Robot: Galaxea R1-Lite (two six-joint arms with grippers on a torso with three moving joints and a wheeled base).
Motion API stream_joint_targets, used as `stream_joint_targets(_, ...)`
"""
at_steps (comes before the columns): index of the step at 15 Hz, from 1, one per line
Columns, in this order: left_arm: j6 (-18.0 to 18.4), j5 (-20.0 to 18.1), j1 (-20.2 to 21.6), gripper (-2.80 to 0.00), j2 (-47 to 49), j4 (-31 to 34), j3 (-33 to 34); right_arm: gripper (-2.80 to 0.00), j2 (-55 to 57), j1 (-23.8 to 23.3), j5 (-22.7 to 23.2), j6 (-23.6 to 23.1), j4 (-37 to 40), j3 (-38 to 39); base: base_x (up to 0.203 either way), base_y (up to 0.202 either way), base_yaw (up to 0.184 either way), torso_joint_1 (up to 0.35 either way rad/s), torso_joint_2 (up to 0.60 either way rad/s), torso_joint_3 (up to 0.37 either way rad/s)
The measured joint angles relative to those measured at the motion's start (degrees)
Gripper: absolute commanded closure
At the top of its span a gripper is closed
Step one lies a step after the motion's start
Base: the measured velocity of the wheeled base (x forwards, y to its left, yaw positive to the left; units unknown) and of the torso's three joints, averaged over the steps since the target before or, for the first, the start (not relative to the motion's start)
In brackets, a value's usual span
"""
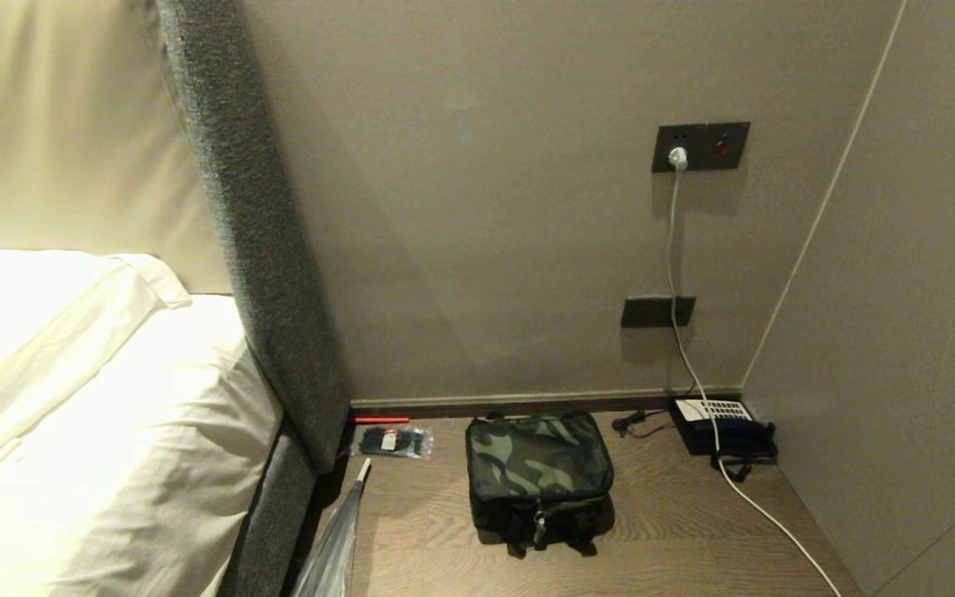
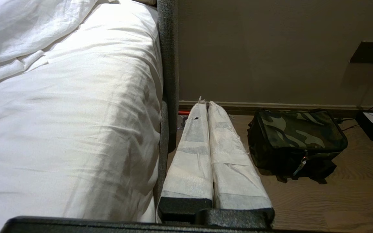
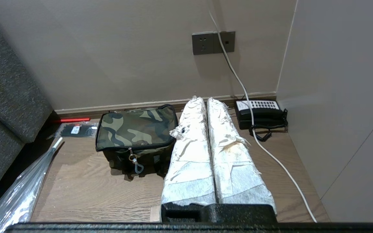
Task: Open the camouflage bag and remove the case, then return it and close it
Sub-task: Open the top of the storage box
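At the far left lies a bed with white bedding (image 1: 71,414), bordered by a grey upholstered headboard panel (image 1: 254,224). Just beside its foot, on the wooden surface (image 1: 676,531), lie a red stick (image 1: 380,419), a clear plastic packet of black items (image 1: 393,441) and a folded transparent umbrella (image 1: 332,539). The left gripper (image 2: 205,103) hovers beside the bed, its white-wrapped fingers pressed together, holding nothing. Near the middle sits the camouflage bag (image 1: 538,468), zipped closed and upright, close to the wall. The right gripper (image 3: 201,100) hangs just beside the bag, its fingers likewise pressed together and empty. Further right, a black telephone (image 1: 722,424) rests in the corner, with a white cable (image 1: 763,514) running from the wall socket (image 1: 700,147).
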Motion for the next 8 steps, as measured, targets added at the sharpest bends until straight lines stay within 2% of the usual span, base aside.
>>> stream_joint_targets(8,0.0,0.0,0.0,0.0,0.0,0.0,0.0,0.0,0.0,0.0,0.0,-0.08,0.0,0.0,0.0,0.0,0.0,0.0,0.0,0.0)
